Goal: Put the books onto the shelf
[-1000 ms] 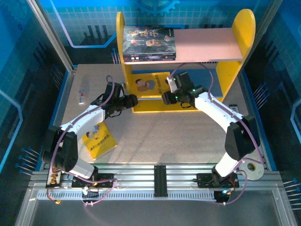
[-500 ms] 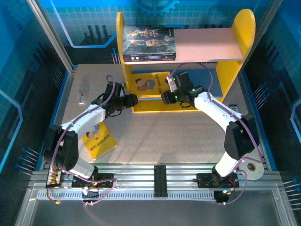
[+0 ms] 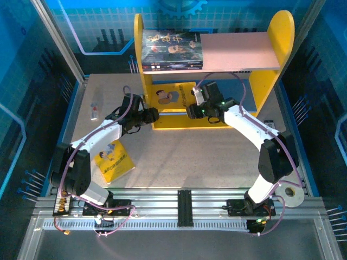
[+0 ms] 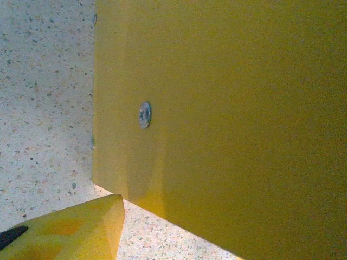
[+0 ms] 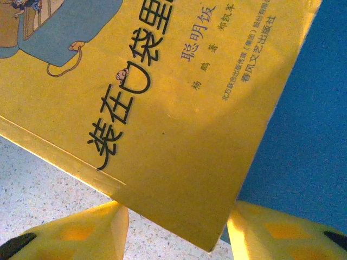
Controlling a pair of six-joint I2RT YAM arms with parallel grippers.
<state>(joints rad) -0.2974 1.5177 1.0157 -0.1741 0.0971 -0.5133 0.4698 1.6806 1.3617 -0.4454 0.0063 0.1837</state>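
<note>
Dark books (image 3: 172,50) on shelf (image 3: 282,38) top board, 1 yellow book (image 5: 162,108) partly on lower board at spread right claw (image 5: 173,233), 1 loose yellow book (image 3: 113,160) on worktop (image 3: 206,157); left claw (image 3: 154,115) state unreadable.

A yellow paperback (image 5: 162,108) fills the upper frame, with black Chinese lettering and part of a blue-robed cartoon figure on its cover. The blue shelf board (image 5: 303,135) shows along its right edge, and speckled tabletop (image 5: 38,184) past its lower-left edge. The right gripper (image 5: 176,235) holds its yellow fingertips (image 5: 76,233) spread apart, and the book's near corner points between them.
</note>
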